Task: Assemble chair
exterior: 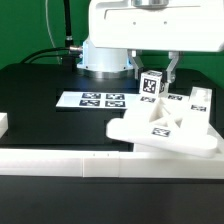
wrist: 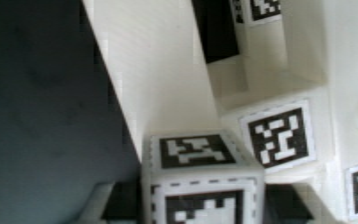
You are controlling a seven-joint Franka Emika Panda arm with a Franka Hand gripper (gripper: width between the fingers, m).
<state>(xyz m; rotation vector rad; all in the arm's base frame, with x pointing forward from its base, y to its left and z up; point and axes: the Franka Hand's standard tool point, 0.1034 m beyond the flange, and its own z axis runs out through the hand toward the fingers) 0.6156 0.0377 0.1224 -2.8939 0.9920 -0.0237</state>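
The chair [exterior: 165, 125] — a cluster of white slabs and posts, partly joined — lies on the black desk [exterior: 40, 100] toward the exterior view's right, its nearest slab edge just beside the low white border wall [exterior: 60, 160] that runs along the front. One square-ended post [exterior: 152, 84] with a marker tag stands up at the rear of the cluster, and the fingers [exterior: 157, 76] are drawn narrow around its top, holding it. The arm's white body hangs directly above, so there is little room over the chair itself. In the wrist view the tagged post end [wrist: 202, 185] fills the foreground between the dark fingers, with a long white slab edge [wrist: 149, 80] running away beside it and bare desk on one side. The marker board [exterior: 95, 100] lies flat behind the chair, toward the exterior view's left, near it but apart. Further left the desk is open up to a small white block [exterior: 3, 124] at the frame edge.
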